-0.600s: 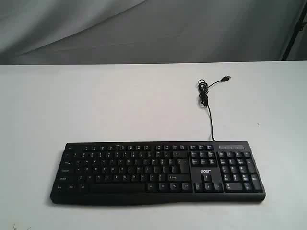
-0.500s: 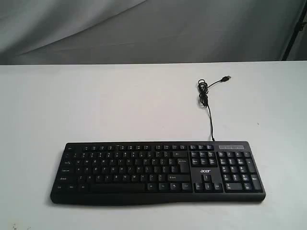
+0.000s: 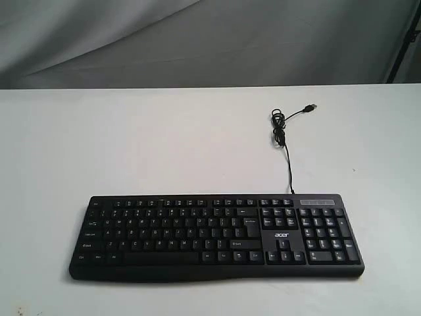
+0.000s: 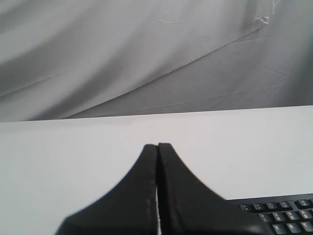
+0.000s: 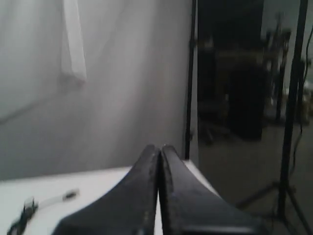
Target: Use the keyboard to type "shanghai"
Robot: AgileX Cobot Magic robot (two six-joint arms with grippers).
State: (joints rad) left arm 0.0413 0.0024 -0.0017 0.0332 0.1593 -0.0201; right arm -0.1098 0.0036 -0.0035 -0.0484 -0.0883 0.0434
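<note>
A wide black keyboard (image 3: 217,236) with white legends and an "acer" logo lies flat near the front of the white table (image 3: 131,145). Its thin black USB cable (image 3: 284,141) runs back from its far edge and ends in a coil and plug. Neither arm shows in the exterior view. In the left wrist view my left gripper (image 4: 157,145) is shut with nothing in it, above bare table, and a corner of the keyboard (image 4: 281,218) shows beside it. My right gripper (image 5: 158,147) is shut and empty near the table's edge, with the cable plug (image 5: 36,205) off to one side.
A grey cloth backdrop (image 3: 197,39) hangs behind the table. In the right wrist view, dark stand poles (image 5: 289,98) and dim room clutter lie past the table's edge.
</note>
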